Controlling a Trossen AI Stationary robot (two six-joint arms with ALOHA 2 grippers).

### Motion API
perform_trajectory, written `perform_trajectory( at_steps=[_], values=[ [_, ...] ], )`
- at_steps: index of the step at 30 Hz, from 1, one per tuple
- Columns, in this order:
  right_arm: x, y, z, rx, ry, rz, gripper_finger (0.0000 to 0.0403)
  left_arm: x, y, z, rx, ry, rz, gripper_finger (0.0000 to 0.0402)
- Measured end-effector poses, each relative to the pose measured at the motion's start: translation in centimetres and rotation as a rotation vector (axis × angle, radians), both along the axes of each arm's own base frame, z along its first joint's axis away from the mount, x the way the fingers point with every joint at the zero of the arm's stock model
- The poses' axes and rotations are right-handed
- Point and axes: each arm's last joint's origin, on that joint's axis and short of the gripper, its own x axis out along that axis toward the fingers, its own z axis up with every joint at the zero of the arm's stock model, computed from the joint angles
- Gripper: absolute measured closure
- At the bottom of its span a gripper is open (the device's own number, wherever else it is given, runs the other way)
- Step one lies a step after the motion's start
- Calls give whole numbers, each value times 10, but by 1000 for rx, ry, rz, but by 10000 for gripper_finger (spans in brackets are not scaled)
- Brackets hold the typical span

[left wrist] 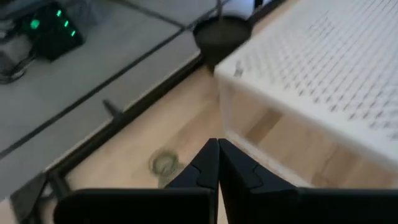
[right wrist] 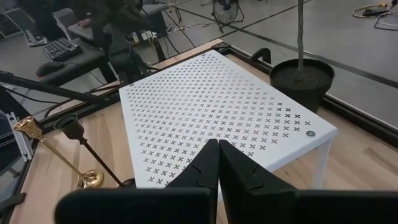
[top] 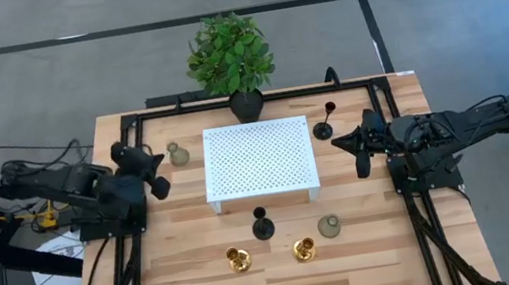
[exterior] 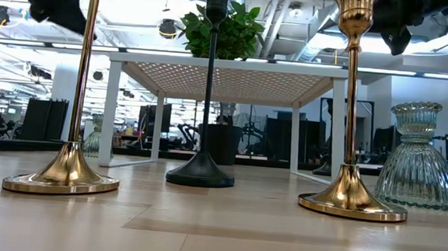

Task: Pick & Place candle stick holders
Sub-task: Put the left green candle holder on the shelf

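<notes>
Around the white perforated platform (top: 259, 161) you have six candle stick holders: two gold (top: 240, 259), two black (top: 263, 226), two grey-green (top: 329, 225); left gripper (top: 158, 187) and right gripper (top: 360, 163) are closed, empty.

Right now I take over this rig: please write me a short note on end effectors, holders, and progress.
Left end effector: shut, empty, left of the white platform.
Right end effector: shut, empty, right of it.
Holders, all on the table: grey-green left of the platform, black right of it; in front, black, two gold, grey-green.
Done: none on the platform.
Left: all six.
</notes>
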Motion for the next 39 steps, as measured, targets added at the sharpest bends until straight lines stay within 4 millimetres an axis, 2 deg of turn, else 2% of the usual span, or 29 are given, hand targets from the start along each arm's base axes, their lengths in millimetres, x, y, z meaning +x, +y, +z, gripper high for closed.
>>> perform_trajectory(
  at_steps=[4,8,21,27,30,33,39],
  values=[
    [0,0,0,-3,1,-1,403,11,-3,-11,8,67,-1,398],
    [0,0,0,-8,4,-1,403,13,-5,-12,-9,71,-31,398],
    [0,-1,-1,-11,10,0,403,-16,3,-3,-92,-91,-92,398],
    [0,-1,-1,-13,9,-8,403,-14,-1,2,-192,-122,-206,398],
    [0,-1,0,-20,8,-26,403,-14,-1,19,-156,-138,-227,398],
    [0,-1,0,-20,9,-28,403,-18,2,43,-91,-165,-230,398],
    [0,-1,0,-20,8,-28,403,-30,10,87,72,-182,-163,399]
  ],
)
